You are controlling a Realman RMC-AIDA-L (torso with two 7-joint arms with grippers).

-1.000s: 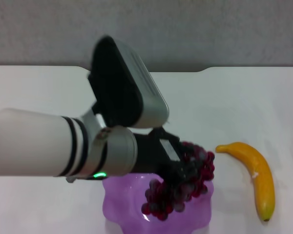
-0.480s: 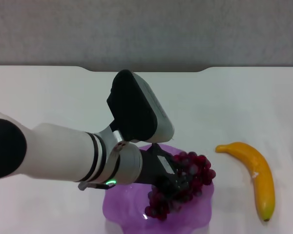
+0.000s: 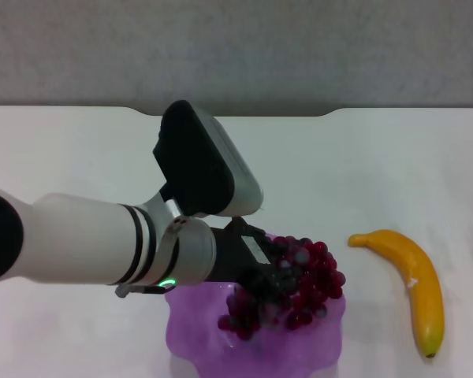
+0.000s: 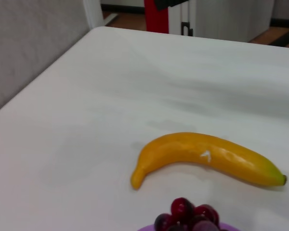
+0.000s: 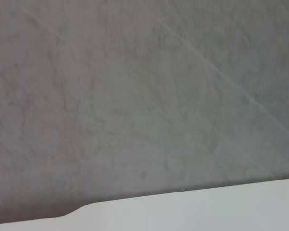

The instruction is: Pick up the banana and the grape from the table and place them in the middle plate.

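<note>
Lying over the middle plate (image 3: 197,342), the grape (image 3: 296,283) is a dark red-purple bunch spread across the plate's far and right-hand part, some berries greyish, and its top berries show too in the left wrist view (image 4: 190,219). The purple scalloped dish sits at the near edge of the head view, on the table (image 3: 394,165). The left gripper (image 3: 260,283) reaches in from the left over the plate and is buried in the bunch; its dark fingers are mixed in with the berries, so whether they clamp the grape or have let go cannot be told. The left arm's white forearm crosses the left half of the head view, with a black and grey wrist housing raised above it. The banana (image 3: 410,283) lies flat on the table to the right of the plate, apart from it, its greenish tip toward the near edge; the left wrist view shows its small white mark (image 4: 204,156). The right wrist view shows only a grey wall (image 5: 144,96) and the table's notched edge.
</note>
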